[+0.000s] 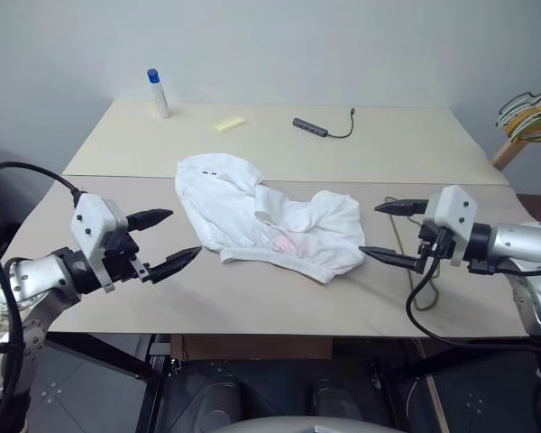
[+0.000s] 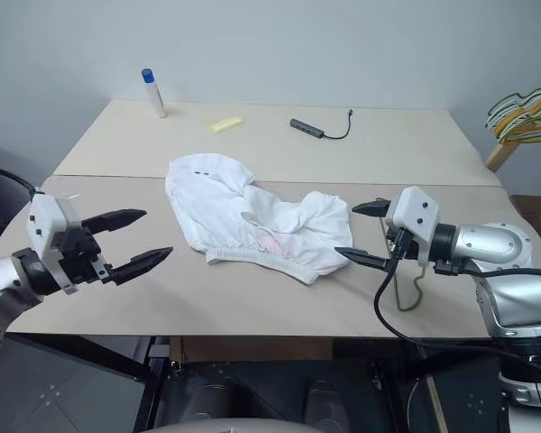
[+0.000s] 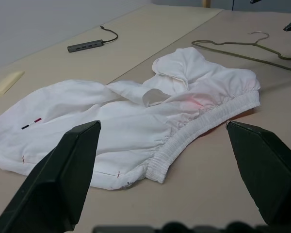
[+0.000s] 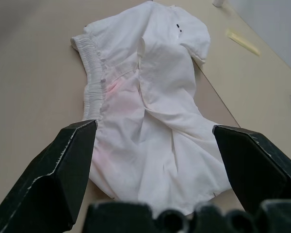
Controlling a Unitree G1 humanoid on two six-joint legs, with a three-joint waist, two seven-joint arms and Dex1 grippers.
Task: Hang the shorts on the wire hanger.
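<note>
The white shorts lie crumpled in the middle of the table, elastic waistband toward the near edge, with a faint pink mark near the band. The thin olive-grey wire hanger lies flat on the table just right of the shorts, partly under my right arm. My left gripper hovers open to the left of the shorts, pointing at them. On the other side my right gripper is open too, its tips close to the shorts' right edge. Neither holds anything.
The beige table carries a white bottle with a blue cap, a yellow pad and a grey USB hub with cable along the back. A bunch of coloured hangers hangs beyond the right edge.
</note>
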